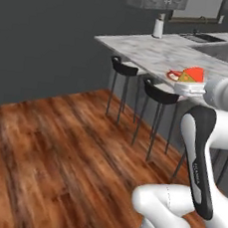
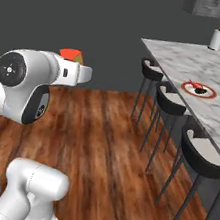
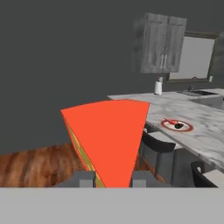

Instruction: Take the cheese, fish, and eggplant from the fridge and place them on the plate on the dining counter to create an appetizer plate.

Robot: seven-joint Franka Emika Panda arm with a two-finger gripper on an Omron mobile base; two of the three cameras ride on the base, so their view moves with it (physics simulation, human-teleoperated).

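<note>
My gripper (image 3: 113,179) is shut on the cheese (image 3: 109,135), a wedge with an orange-red face and a yellow side. It is held in the air over the wood floor, short of the dining counter (image 3: 205,118). The left base view has the cheese (image 1: 193,75) above the hand, in front of the plate (image 1: 171,74). On the counter lies the red-rimmed plate (image 2: 213,93) with the reddish fish (image 2: 191,83) and the dark eggplant (image 2: 200,90) on it. The fridge is out of view.
Black stools (image 2: 166,103) line the counter's near side. A white paper towel roll (image 1: 158,28) stands at the counter's far end, with a sink (image 1: 202,38) and grey wall cabinets (image 3: 159,43) beyond. Open wood floor (image 1: 57,144) lies to the left, bounded by a dark wall.
</note>
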